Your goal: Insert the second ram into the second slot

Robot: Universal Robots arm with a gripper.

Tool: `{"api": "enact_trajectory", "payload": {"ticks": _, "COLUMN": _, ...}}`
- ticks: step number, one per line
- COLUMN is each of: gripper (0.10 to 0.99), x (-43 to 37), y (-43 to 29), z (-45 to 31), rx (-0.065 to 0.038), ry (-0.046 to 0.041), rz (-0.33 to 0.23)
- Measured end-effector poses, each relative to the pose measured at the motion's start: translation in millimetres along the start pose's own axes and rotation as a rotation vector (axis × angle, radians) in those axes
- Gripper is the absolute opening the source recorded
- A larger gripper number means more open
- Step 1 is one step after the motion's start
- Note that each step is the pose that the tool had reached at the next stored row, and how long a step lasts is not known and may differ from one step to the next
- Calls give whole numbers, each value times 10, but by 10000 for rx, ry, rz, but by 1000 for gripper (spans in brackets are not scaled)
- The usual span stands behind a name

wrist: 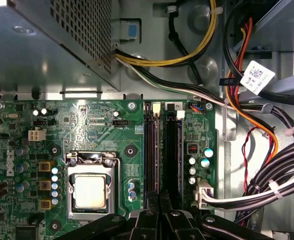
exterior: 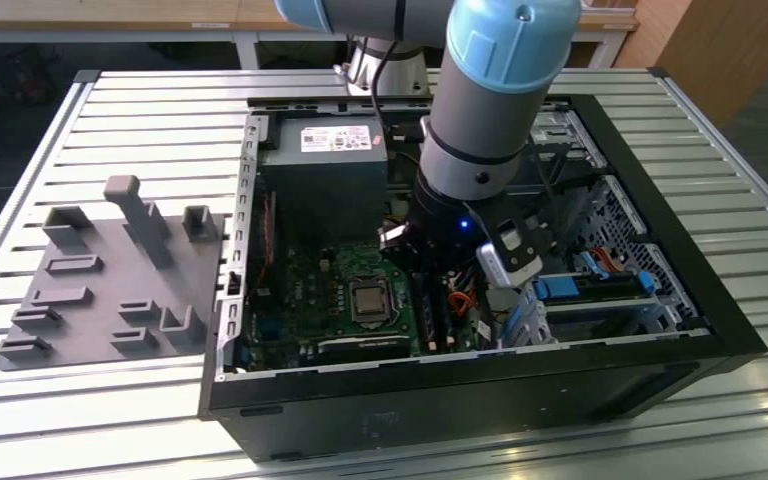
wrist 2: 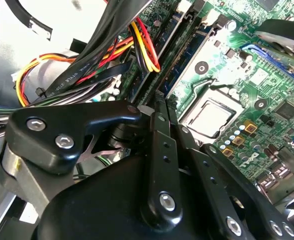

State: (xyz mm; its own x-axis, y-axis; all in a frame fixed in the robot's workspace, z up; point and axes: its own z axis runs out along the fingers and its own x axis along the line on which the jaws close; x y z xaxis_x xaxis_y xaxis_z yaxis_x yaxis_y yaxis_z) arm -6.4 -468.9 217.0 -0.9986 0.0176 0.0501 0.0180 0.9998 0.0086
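My gripper (wrist 2: 156, 107) (wrist: 160, 196) is deep inside the open computer case (exterior: 624, 345), over the two memory slots (exterior: 432, 312) beside the processor socket. Its fingers (wrist 2: 160, 150) are pressed together. I cannot tell whether the fingers pinch a ram stick, only meet the edge of one, or hold nothing. In the first wrist view, the slot nearer the socket (wrist: 152, 150) shows a bluish edge. The slot marked as the second (wrist: 173, 150) looks black.
The processor socket (wrist: 90, 190) (wrist 2: 212, 112) lies just beside the slots. Cable bundles (wrist: 267, 150) (wrist 2: 102, 45) hang close on the other side. The power supply box (exterior: 324, 150) stands at the far end. Blue drive clips (exterior: 584, 288) and a grey holder plate (exterior: 104, 290) flank the board.
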Motion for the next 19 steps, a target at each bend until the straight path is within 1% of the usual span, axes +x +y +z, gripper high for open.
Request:
{"api": "enact_trajectory", "payload": {"ticks": 8, "gripper": 129, "x": -1, "y": -1, "z": 10, "rx": 2, "ry": -1, "rz": 0}}
{"api": "enact_trajectory", "payload": {"ticks": 10, "gripper": 141, "x": -1, "y": 0, "z": 9, "rx": 0, "ry": 0, "rz": 0}}
{"api": "enact_trajectory", "payload": {"ticks": 11, "gripper": 204, "x": 0, "y": 0, "z": 7, "rx": -1, "ry": 0, "rz": 0}}
{"api": "enact_trajectory", "payload": {"ticks": 12, "gripper": 204, "x": 0, "y": 0, "z": 1, "rx": 2, "ry": 0, "rz": 0}}
{"api": "enact_trajectory", "payload": {"ticks": 14, "gripper": 204, "x": 1, "y": 0, "z": -26, "rx": 1, "ry": 0, "rz": 0}}
{"api": "enact_trajectory", "payload": {"ticks": 19, "gripper": 204, "x": 7, "y": 1, "z": -134, "rx": 1, "ry": 1, "rz": 1}}
